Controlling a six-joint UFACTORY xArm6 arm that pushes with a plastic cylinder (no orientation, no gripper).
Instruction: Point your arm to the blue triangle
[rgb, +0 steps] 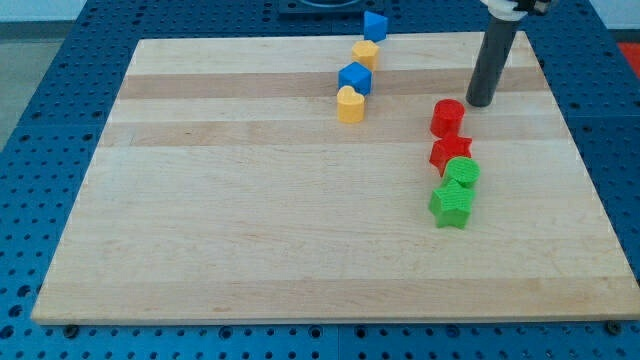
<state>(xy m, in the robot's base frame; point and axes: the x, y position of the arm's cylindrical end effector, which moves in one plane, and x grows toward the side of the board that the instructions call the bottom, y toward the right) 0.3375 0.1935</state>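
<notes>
The blue triangle (375, 25), at ten o'clock from my tip (479, 103), looks light, stiff and slippery; I have no jaws, so I only touch its flat side.

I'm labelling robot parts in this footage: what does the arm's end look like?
A straight, smooth, dark grey rod, round in section, with a flat-cut tip. At the view's top it enters a white collar with a dark part above. No cables or markings show.
</notes>
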